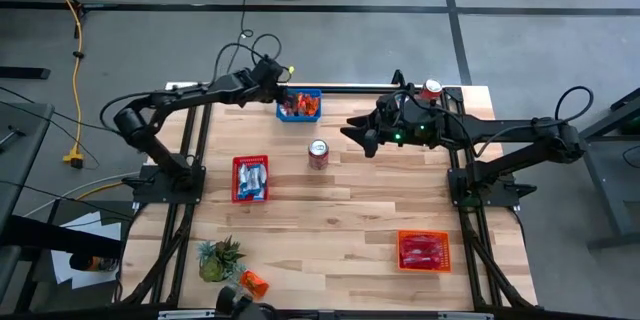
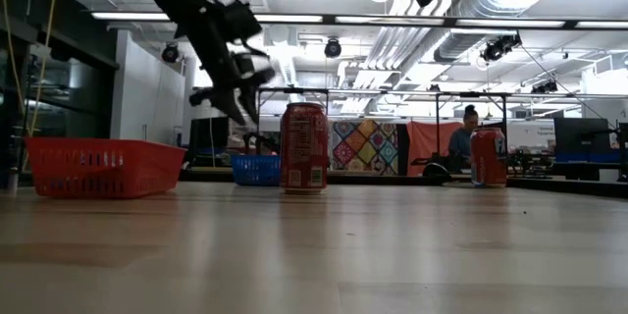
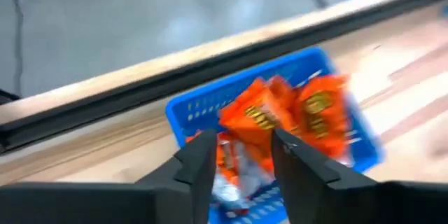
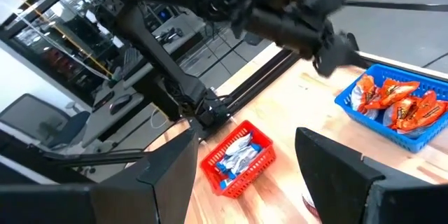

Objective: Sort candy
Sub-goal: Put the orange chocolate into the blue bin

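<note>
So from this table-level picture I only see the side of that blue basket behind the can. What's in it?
Observer: Orange packets lie heaped in the blue basket.
Operator: Is the arm above it holding one?
Observer: No. The left gripper hangs over the basket with its fingers open and nothing between them. The right gripper waits open, up over the table near the middle can.
Operator: And the red basket on my left?
Observer: The red basket holds blue-and-white packets.
</note>
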Controlling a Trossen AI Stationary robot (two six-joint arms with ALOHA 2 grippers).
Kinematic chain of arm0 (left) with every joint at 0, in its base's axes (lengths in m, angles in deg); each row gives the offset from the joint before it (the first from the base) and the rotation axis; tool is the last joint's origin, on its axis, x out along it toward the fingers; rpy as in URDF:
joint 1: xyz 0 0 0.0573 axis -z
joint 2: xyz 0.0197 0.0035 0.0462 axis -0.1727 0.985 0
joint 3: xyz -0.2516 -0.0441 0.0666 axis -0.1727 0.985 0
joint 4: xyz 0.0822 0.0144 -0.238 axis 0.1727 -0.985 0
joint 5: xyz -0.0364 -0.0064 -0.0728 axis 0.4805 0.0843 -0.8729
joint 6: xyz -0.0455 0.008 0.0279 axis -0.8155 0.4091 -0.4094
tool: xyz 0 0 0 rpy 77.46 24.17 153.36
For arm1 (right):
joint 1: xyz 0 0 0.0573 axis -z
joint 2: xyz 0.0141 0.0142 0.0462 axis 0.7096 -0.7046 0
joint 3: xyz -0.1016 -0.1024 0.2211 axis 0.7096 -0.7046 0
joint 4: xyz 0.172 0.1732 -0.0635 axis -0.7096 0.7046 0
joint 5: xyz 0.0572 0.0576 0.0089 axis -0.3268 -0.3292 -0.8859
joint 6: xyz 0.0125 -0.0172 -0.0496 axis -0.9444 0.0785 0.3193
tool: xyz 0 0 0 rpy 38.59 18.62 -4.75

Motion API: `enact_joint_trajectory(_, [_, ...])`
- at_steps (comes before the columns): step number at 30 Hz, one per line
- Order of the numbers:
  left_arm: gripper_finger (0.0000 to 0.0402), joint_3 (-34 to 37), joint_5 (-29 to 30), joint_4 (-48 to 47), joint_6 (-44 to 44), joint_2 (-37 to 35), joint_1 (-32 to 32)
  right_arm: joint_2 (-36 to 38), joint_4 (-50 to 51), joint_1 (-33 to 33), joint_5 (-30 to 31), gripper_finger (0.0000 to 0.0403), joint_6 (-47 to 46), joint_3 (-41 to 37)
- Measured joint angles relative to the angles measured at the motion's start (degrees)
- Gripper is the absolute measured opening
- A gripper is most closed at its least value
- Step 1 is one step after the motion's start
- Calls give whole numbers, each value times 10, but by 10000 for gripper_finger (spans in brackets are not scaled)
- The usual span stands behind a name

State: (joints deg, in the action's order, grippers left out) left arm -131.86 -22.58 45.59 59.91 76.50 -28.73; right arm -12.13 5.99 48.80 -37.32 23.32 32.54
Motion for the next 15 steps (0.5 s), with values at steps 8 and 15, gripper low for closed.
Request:
enact_joint_trajectory(8, [172,6,-205,21,17,-145,7,0,0,0,-41,236,-30,0])
enact_joint_trajectory(15, [184,65,-259,58,32,-295,95,0,0,-3,-49,236,-31,0])
